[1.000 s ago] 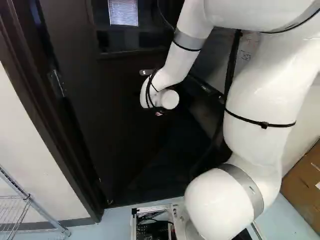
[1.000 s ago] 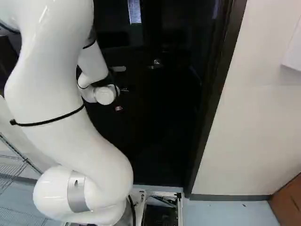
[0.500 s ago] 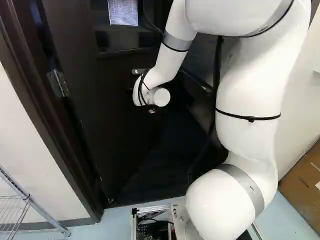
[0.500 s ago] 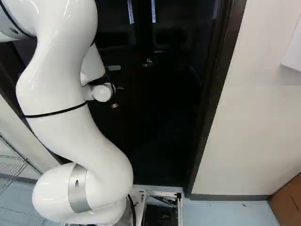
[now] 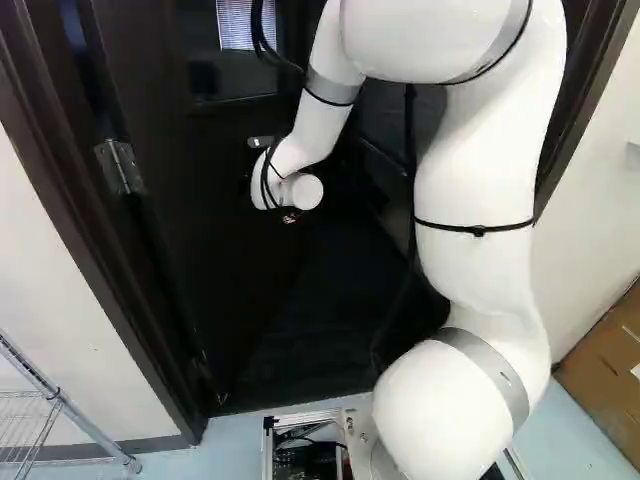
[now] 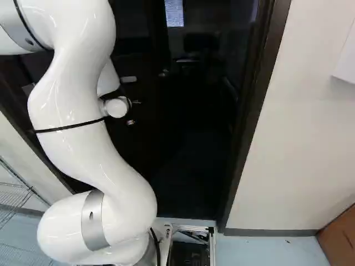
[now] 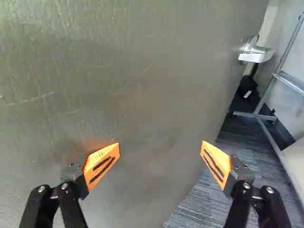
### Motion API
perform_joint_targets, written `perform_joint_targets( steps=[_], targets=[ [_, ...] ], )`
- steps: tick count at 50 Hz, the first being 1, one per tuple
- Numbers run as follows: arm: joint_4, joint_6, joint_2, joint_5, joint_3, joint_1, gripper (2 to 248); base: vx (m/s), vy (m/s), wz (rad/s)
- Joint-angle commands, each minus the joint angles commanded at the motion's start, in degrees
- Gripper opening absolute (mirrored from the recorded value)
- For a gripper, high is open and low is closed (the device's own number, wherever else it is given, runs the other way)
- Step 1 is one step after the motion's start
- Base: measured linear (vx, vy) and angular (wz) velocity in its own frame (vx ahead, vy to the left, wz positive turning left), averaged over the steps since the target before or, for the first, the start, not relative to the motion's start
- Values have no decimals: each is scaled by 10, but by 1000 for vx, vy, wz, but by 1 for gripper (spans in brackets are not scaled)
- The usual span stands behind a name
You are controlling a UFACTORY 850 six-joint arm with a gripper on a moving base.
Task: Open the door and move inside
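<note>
The dark door stands partly open, swung inward from its hinge at the left of the left base view. Its silver handle shows right of the wrist in the right base view. My gripper is low on the wrist near the door, mostly hidden in the base views. In the wrist view the gripper is open with nothing held; the door face fills the view ahead. The handle is near the door's free edge, ahead and to one side. Whether a finger touches the door I cannot tell.
Dark door frame posts border the doorway. A wire rack is at the left, cardboard boxes at the right. Past the door edge are carpet and a metal frame; a chair is inside the room.
The door has swung farther inward, its handle shifting left in the right base view. My arm has moved left along with it. The base has stayed put.
</note>
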Motion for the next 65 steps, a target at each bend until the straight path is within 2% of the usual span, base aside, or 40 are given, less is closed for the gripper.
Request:
perform_joint_targets(
  steps=[25, 52, 65],
  targets=[
    [-19, 0, -41, 0, -51, 31, 247, 0, 0, 0],
    [-53, 0, -69, 0, -87, 61, 247, 0, 0, 0],
    [-71, 0, -78, 0, -97, 69, 247, 0, 0, 0]
  ],
)
